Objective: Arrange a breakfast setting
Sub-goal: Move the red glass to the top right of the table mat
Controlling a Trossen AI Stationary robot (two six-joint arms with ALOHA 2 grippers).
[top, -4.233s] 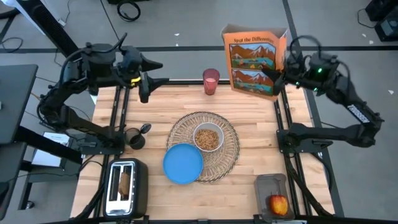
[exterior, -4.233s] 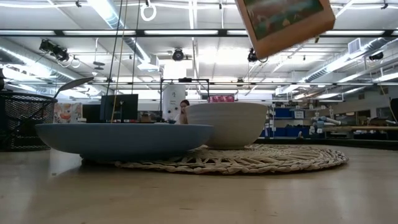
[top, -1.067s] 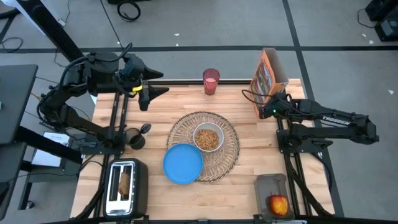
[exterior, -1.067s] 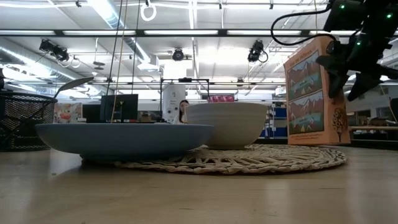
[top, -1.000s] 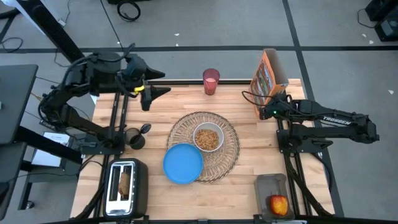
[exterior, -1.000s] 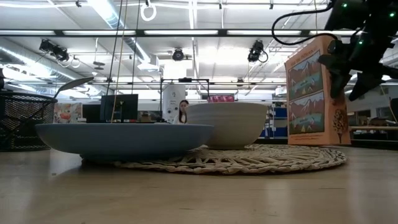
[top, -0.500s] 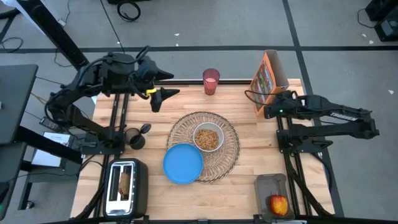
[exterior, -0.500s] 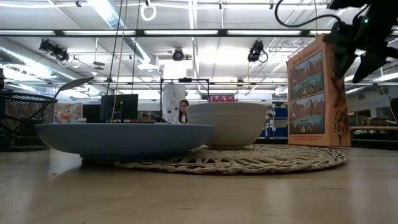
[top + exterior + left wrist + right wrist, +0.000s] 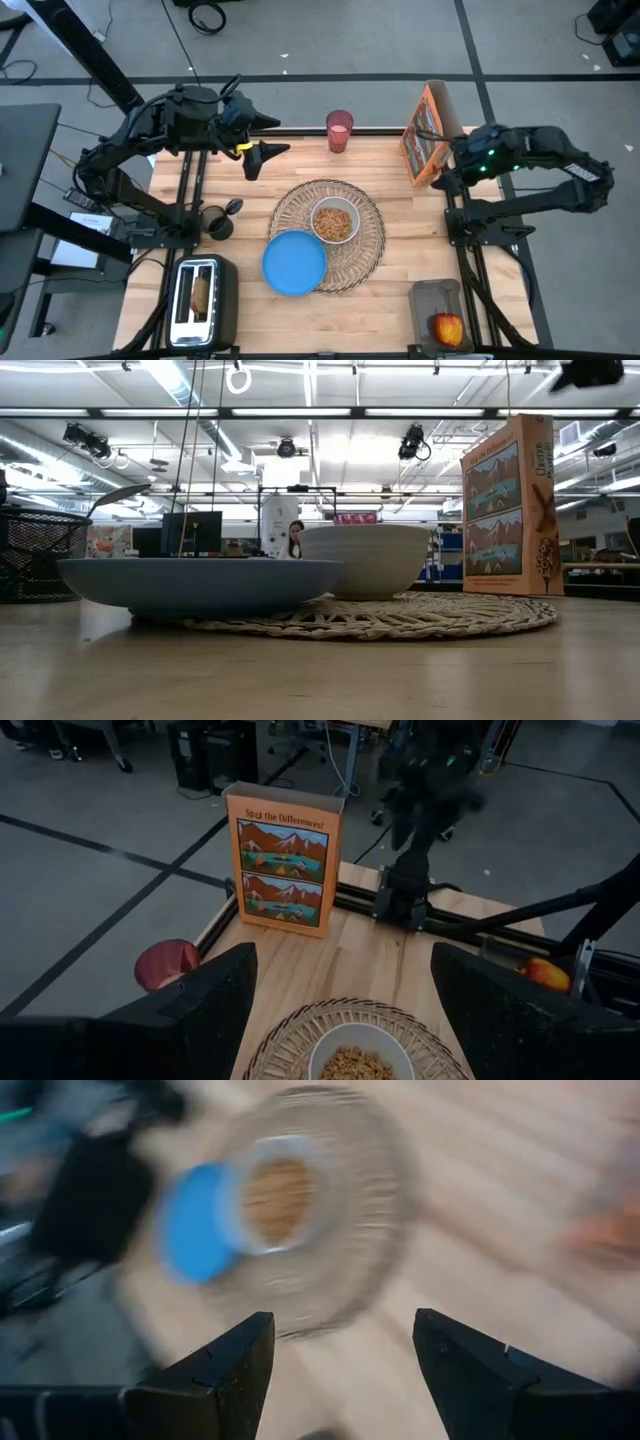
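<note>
High view: you see the orange cereal box (image 9: pixel 426 133) upright at the table's far right corner, the right gripper (image 9: pixel 446 172) just beside it and not holding it. The left gripper (image 9: pixel 262 157) hovers near the pink cup (image 9: pixel 339 131). The white bowl (image 9: pixel 334 221) sits on the wicker placemat (image 9: pixel 368 246); the blue plate (image 9: pixel 294 263) overlaps its edge.

Low view: the grippers are cut off.

Left wrist view: fingers (image 9: pixel 190 1010) spread apart.

Right wrist view: fingers (image 9: pixel 215 1370) apart; the scene is blurred.
</note>
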